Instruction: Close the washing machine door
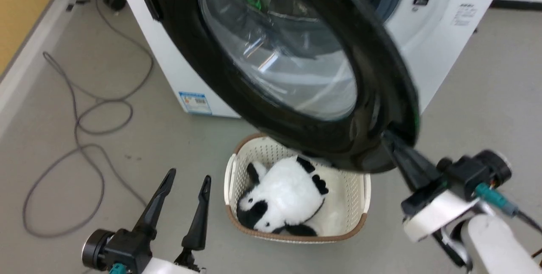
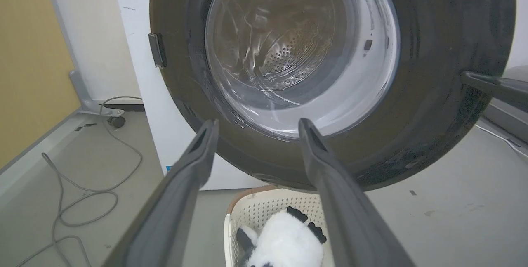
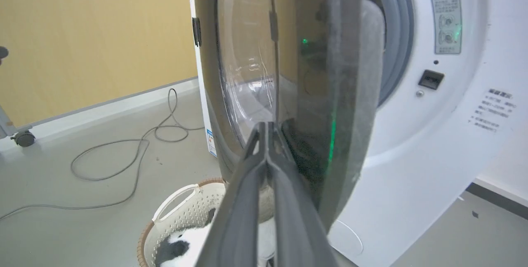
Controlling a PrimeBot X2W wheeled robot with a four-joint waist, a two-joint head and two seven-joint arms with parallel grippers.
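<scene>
With the washing machine door [image 1: 383, 75] standing partway open, swung out from the front of the white washing machine [image 1: 427, 53], we've got the right gripper [image 1: 391, 140] up at the door's lower outer rim. Its two dark fingers are pressed flat together with nothing between them, and the tips meet the glossy black ring. The right wrist view shows the same thing edge-on: the right gripper [image 3: 268, 124] comes to a single closed point against the door's dark face [image 3: 305, 93]. Behind that, the grey rubber gasket [image 3: 396, 44] and the small latch slot [image 3: 431, 79] are uncovered, so there's a clear gap between door and machine. Down at the lower left, the left gripper [image 1: 189, 175] is apart from everything, fingers spread wide and holding nothing. From its own wrist camera the left gripper [image 2: 256, 121] points straight at the door's bulging glass window [image 2: 297, 52], and the perforated steel drum [image 2: 288, 54] shows through the glass. On the grey floor just below the door sits a cream laundry basket [image 1: 363, 193] with a brown rim, a black-and-white plush panda [image 1: 288, 189] lying inside. A grey cable [image 1: 84, 117] loops across the floor to the left, near the machine's blue label [image 1: 194, 102].
</scene>
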